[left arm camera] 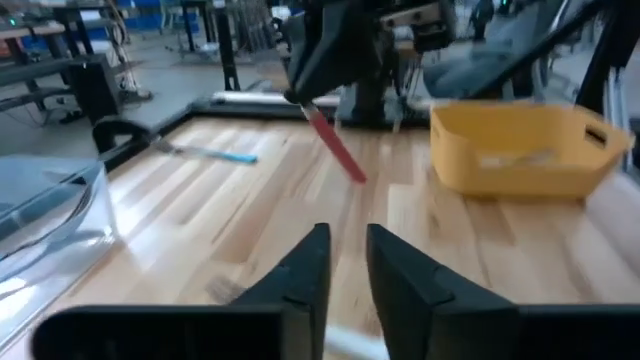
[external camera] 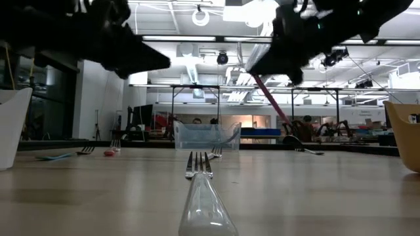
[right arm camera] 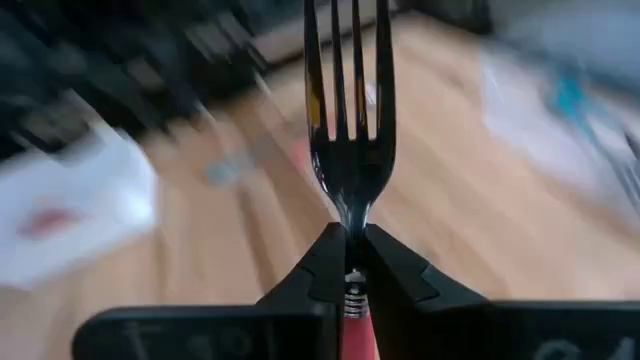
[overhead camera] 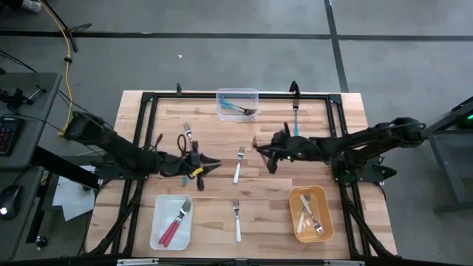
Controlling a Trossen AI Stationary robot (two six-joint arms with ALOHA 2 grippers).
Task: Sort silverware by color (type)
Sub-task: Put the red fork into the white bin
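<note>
Three bins (overhead camera: 237, 103) sit on a slatted wooden table (overhead camera: 214, 199).

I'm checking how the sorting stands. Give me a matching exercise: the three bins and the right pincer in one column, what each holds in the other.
Column one:
1. white bin
2. yellow bin
3. clear bin
4. right pincer

Column two:
A. teal-handled forks
B. pink-red-handled forks
C. white-handled forks
D. one red-handled fork, gripped and lifted above the table

Pairs: 1-B, 2-C, 3-A, 4-D
</note>
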